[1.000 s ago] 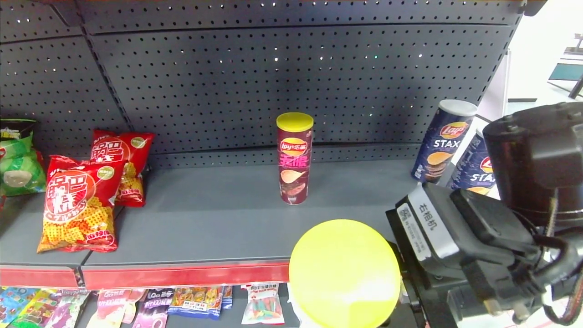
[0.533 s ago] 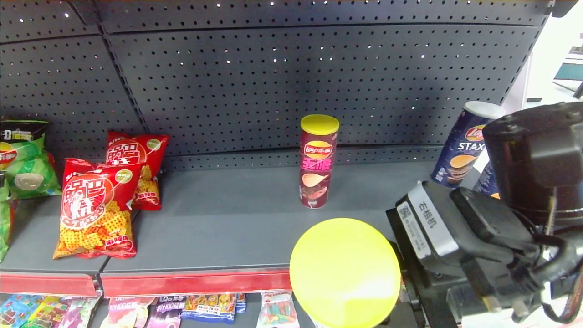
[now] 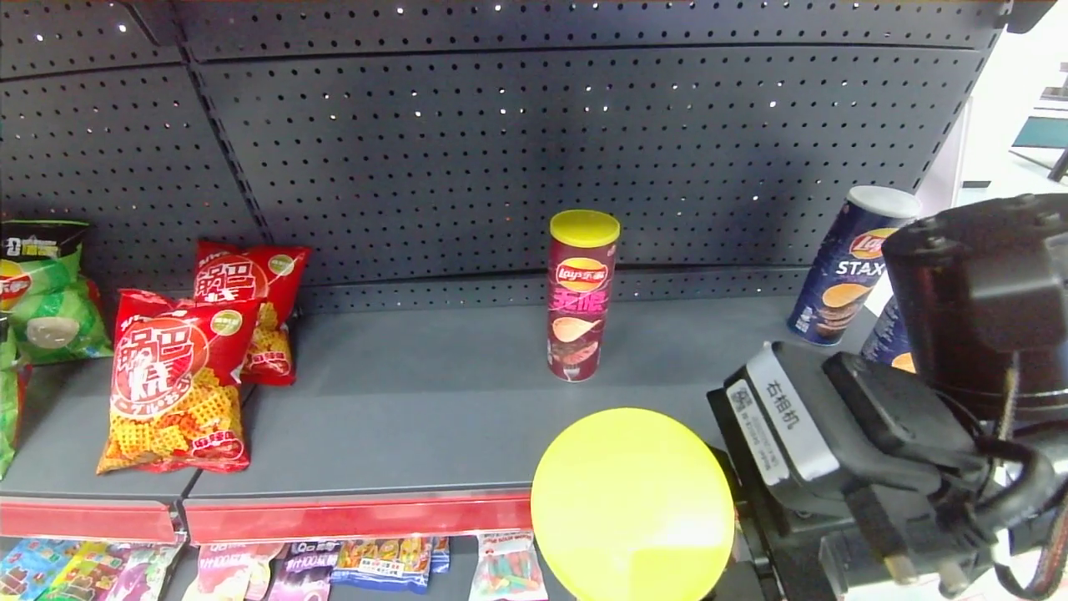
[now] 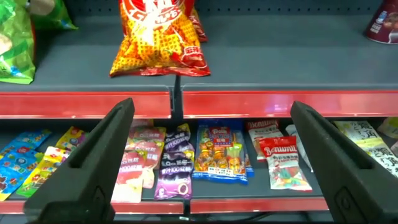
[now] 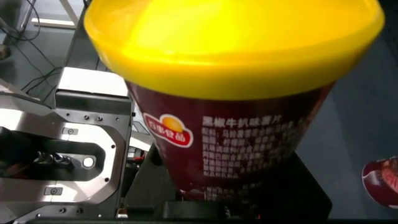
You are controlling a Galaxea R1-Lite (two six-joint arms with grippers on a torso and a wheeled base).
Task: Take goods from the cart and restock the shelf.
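A maroon chip can with a yellow lid is held upright by my right gripper in front of the shelf's red front edge. The right wrist view shows its maroon body from close up. The gripper's fingers are hidden under the can. A matching chip can stands mid-shelf on the grey shelf board, behind the held one. My left gripper hangs open with nothing in it before the lower shelf, its fingers spread wide.
Two red snack bags and green bags lie at the shelf's left. Blue chip cans stand at the right end. Candy packets fill the lower shelf. A perforated back panel closes the shelf behind.
The whole head view shifted, so the camera moved; shelf goods now sit further right in the picture. The held can's lid has dropped slightly.
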